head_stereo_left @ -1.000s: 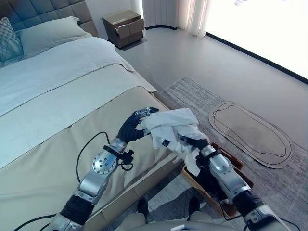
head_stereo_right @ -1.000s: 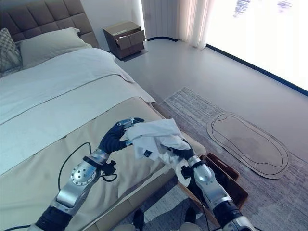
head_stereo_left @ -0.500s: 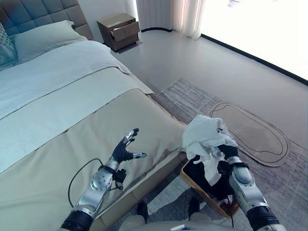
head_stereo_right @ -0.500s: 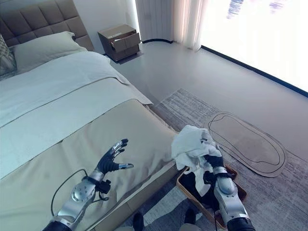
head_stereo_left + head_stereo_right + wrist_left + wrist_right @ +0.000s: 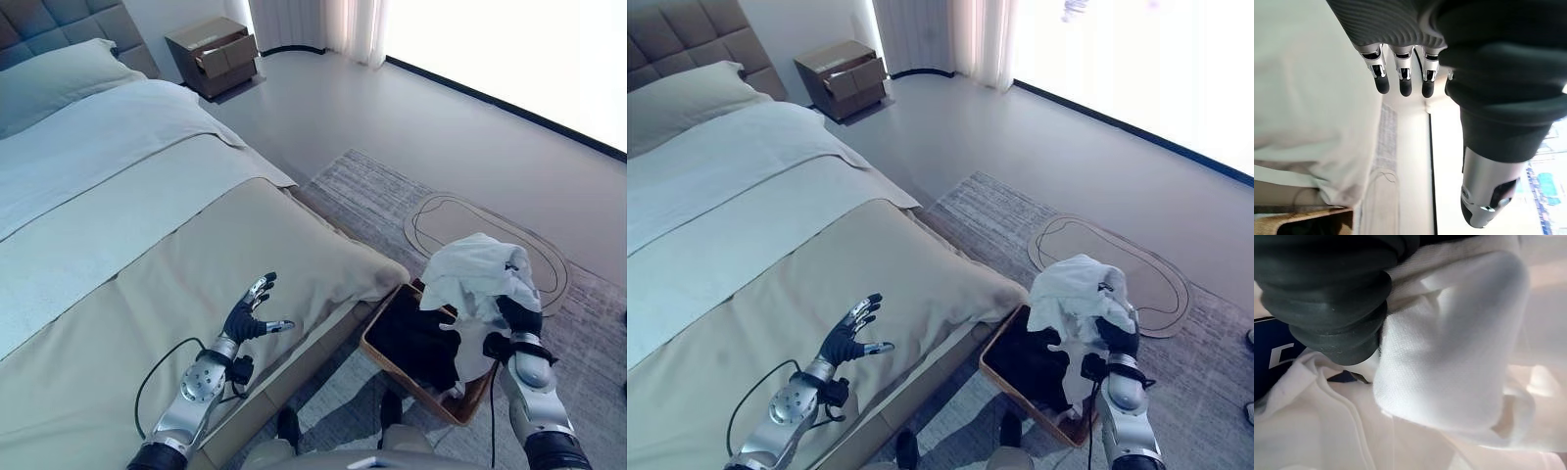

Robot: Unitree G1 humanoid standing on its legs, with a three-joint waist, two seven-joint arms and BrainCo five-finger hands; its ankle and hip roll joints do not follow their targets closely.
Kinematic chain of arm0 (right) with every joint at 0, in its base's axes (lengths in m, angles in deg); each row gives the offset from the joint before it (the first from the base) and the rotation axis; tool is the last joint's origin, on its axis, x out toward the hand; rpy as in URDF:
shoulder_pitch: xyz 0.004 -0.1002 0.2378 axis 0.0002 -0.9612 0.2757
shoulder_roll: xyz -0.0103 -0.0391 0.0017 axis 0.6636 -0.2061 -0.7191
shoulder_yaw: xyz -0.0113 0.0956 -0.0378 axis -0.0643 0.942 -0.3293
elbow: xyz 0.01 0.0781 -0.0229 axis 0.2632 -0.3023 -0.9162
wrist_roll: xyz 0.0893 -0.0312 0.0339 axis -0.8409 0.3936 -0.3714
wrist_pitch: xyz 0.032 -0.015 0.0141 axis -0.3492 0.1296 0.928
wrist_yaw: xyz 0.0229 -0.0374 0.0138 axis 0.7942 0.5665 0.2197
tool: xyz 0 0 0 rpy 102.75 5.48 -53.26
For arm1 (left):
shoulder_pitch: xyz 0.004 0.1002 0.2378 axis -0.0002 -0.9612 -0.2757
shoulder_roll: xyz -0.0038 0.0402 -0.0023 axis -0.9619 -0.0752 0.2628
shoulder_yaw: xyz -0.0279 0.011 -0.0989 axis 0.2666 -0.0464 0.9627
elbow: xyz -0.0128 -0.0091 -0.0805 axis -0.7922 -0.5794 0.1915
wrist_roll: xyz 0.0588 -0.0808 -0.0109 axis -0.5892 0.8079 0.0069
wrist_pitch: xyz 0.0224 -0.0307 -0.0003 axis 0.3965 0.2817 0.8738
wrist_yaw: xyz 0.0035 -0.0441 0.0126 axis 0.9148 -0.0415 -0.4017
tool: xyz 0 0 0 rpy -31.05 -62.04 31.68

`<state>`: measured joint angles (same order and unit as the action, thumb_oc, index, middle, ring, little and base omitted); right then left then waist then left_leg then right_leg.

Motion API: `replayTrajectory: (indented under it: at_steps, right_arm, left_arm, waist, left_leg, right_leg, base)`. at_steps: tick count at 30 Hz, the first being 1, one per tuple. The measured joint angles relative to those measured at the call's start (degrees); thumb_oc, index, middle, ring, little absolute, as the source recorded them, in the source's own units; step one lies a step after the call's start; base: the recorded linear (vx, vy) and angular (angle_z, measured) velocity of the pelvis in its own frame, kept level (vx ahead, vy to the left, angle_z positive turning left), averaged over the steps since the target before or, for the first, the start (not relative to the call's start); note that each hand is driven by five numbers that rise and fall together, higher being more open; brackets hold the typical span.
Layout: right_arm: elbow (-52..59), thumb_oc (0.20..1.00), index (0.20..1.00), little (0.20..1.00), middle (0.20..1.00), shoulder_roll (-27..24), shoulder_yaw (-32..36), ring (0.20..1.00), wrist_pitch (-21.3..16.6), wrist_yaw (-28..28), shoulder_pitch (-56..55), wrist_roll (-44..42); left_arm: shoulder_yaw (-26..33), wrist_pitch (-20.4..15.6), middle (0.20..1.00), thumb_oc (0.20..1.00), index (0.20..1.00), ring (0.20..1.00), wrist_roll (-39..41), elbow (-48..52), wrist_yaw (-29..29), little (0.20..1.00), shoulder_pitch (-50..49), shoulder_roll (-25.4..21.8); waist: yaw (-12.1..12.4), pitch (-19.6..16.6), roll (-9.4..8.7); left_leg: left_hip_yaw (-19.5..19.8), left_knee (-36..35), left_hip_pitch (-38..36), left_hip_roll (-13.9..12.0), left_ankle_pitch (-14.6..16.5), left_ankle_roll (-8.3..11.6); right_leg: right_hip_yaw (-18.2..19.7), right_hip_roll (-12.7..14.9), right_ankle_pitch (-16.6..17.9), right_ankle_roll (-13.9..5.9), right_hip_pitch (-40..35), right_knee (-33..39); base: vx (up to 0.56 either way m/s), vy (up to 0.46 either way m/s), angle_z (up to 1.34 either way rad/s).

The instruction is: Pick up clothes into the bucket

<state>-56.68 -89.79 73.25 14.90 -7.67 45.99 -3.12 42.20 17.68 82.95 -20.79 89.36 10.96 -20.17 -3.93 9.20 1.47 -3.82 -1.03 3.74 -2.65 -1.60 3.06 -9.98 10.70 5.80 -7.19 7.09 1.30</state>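
Note:
A white garment (image 5: 473,277) hangs bunched in my right hand (image 5: 516,320), which is shut on it and holds it above the far end of the brown basket (image 5: 392,369). Dark clothing (image 5: 416,338) lies inside the basket, which stands on the floor against the bed's corner. In the right wrist view the white cloth (image 5: 1449,357) wraps over the hand and hides its fingers. My left hand (image 5: 253,315) hovers open over the beige bed cover (image 5: 147,255), fingers (image 5: 1400,83) straight and holding nothing.
The bed takes up the left, with a pillow (image 5: 59,83) at its head. A grey rug (image 5: 362,191) and an oval mat (image 5: 441,220) lie on the floor beyond the basket. A nightstand (image 5: 211,44) stands at the back wall.
The left hand let go of the white garment and stayed open over the bed. The right hand carried the garment off the bed to above the basket. The camera turned right.

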Motion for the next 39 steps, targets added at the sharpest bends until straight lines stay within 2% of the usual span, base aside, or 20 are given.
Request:
replayTrajectory:
  at_steps: [5, 7, 9, 11, 19, 21, 25, 31, 34, 39]
  right_arm:
    - [-1.0, 0.200, 0.200, 0.200, 0.200, -0.3, 1.0, 0.200, -0.8, 3.0, 1.8, 0.0]
    - [-2.6, 0.200, 0.200, 0.200, 0.200, -0.3, 1.0, 0.200, -0.7, 3.7, 5.0, 0.0]
    - [-2.7, 0.200, 0.200, 0.200, 0.200, -0.8, 0.8, 0.200, -0.7, 4.9, 9.1, 0.3]
    - [-2.9, 0.200, 0.200, 0.200, 0.200, -1.2, 0.7, 0.200, -0.6, 5.9, 13.2, 0.6]
    - [-6.2, 0.200, 0.200, 0.200, 0.200, -4.9, -3.0, 0.200, -0.4, 9.8, 23.0, 1.3]
    - [-6.5, 0.200, 0.200, 0.200, 0.200, -6.5, -4.5, 0.200, -0.5, 10.8, 24.4, 1.7]
    - [-9.3, 0.200, 0.200, 0.200, 0.200, -9.9, -5.4, 0.200, -0.2, 11.8, 29.5, 1.7]
    - [-10.6, 0.200, 0.200, 0.200, 0.200, -12.4, -5.9, 0.200, -0.2, 13.1, 31.6, 1.7]
    - [-12.5, 0.200, 0.200, 0.200, 0.200, -15.1, -6.9, 0.200, -0.2, 13.4, 33.8, 1.6]
    - [-16.0, 0.200, 0.200, 0.200, 0.200, -16.8, -11.6, 0.200, -0.2, 13.4, 38.0, 1.8]
  left_arm:
    - [0.3, -2.0, 1.000, 1.000, 1.000, 1.000, 8.1, 4.8, 0.1, 1.000, 2.8, 0.6]
    - [1.1, -2.0, 1.000, 1.000, 1.000, 1.000, 12.6, 5.1, 0.1, 1.000, 4.1, 1.9]
    - [1.1, -2.0, 1.000, 1.000, 1.000, 1.000, 17.6, 6.8, 0.2, 1.000, 5.6, 1.9]
    - [1.1, -2.0, 1.000, 1.000, 1.000, 1.000, 19.3, 7.1, 0.1, 1.000, 7.4, 2.1]
    - [0.4, -2.1, 1.000, 1.000, 1.000, 1.000, 20.2, 8.7, -1.8, 1.000, 10.9, 2.5]
    - [0.5, -2.9, 1.000, 1.000, 1.000, 1.000, 20.2, 11.1, -2.9, 1.000, 10.8, 2.0]
    - [1.4, -3.3, 1.000, 1.000, 1.000, 1.000, 20.3, 13.5, -5.2, 1.000, 12.3, 2.1]
    - [2.2, -4.5, 1.000, 1.000, 1.000, 1.000, 20.4, 16.7, -7.3, 1.000, 12.3, 1.4]
    - [2.2, -5.1, 1.000, 1.000, 1.000, 1.000, 21.2, 20.2, -7.8, 1.000, 12.4, -0.1]
    - [2.1, -5.6, 1.000, 1.000, 1.000, 1.000, 21.3, 20.4, -8.8, 1.000, 12.3, -1.5]
  waist:
    - [-0.4, 5.5, 0.31]
    - [-1.2, 8.3, 0.46]
    - [-1.4, 11.4, 0.47]
    - [-1.5, 14.3, 0.96]
    - [-1.5, 19.5, 1.36]
    - [-1.3, 19.8, 1.33]
    - [-1.3, 20.8, 1.85]
    - [-0.4, 21.5, 2.52]
    - [0.3, 21.7, 2.55]
    - [0.5, 21.9, 2.82]
  left_leg:
    - [-0.6, 3.8, 4.8, 0.6, -0.1, 0.18]
    - [-0.8, 5.4, 6.9, 0.9, 0.3, -0.38]
    - [-2.1, 9.0, 10.9, 1.1, 1.6, -0.64]
    - [-2.5, 11.8, 13.3, 1.0, 2.2, -0.72]
    - [-3.7, 24.9, 24.1, -0.4, 6.7, -0.48]
    - [-3.8, 29.9, 28.3, -1.2, 9.0, -0.45]
    - [-3.9, 37.5, 37.0, -1.3, 10.9, -0.80]
    - [-3.5, 45.0, 44.2, -1.9, 13.5, -1.10]
    - [-3.2, 51.3, 50.1, -2.1, 15.6, -1.36]
    - [-2.3, 57.6, 56.6, -2.0, 17.5, -2.12]
  right_leg:
    - [1.1, 1.0, -0.5, 0.03, 5.9, -5.1]
    - [1.7, 1.6, -1.0, -0.06, 8.5, -7.5]
    - [3.8, 1.9, -1.9, 0.58, 13.8, -11.5]
    - [4.8, 2.0, -2.2, 0.80, 16.6, -14.2]
    - [8.1, 1.4, -5.7, 1.95, 28.5, -26.4]
    - [8.9, 1.4, -7.2, 2.32, 32.8, -30.4]
    - [10.5, 1.3, -8.2, 2.45, 41.6, -36.9]
    - [11.4, 1.2, -9.5, 2.56, 48.4, -42.5]
    - [12.7, 1.3, -10.3, 2.40, 54.8, -48.3]
    - [14.1, 1.0, -11.1, 2.48, 61.4, -53.8]
  base:
    - [-0.13, -0.006, -0.06]
    - [-0.14, -0.026, -0.06]
    - [-0.15, -0.028, -0.23]
    - [-0.14, -0.038, -0.17]
    - [-0.09, -0.030, -0.12]
    - [-0.09, -0.001, -0.12]
    - [-0.07, -0.012, -0.07]
    - [-0.01, -0.005, -0.04]
    - [0.02, 0.001, -0.04]
    - [-0.01, 0.015, -0.04]
